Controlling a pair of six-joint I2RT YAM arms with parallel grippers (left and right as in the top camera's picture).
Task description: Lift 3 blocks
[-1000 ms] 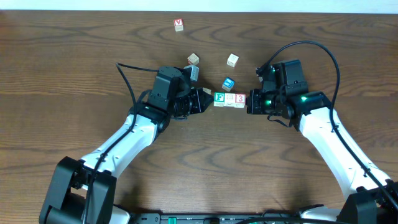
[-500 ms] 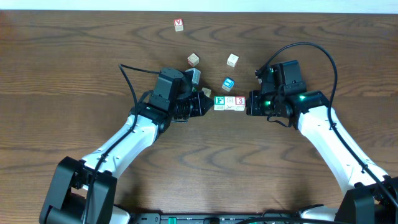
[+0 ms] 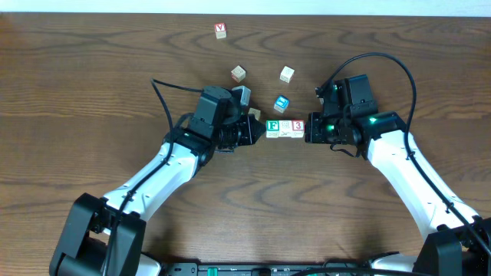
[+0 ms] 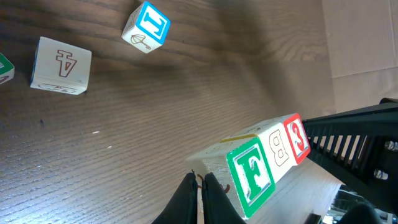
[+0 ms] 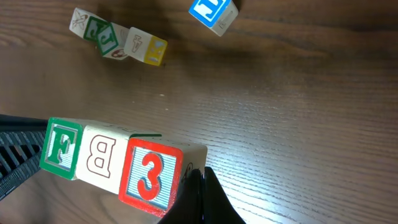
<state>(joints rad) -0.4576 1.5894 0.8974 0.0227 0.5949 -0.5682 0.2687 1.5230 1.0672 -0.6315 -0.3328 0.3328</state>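
Closest in, both arms reach toward the middle of the counter and meet at one short row of cubes. The left pincer is fully closed, with nothing between its fingers, and its tip is pushed against the outer side of the green F cube. Same deal with the right pincer: closed tight, empty, tip butted up against the red 3 cube. The pale B cube is sandwiched between those two, all three face to face in a straight line. Honestly can't tell if the row is off the wood or sitting on it.

Just past the row there's a blue cube, turned at an angle. A green J cube and a yellow-faced cube sit side by side near the left arm. Further out are a tan cube and a whitish cube, well apart. A red-faced cube is near the far edge.
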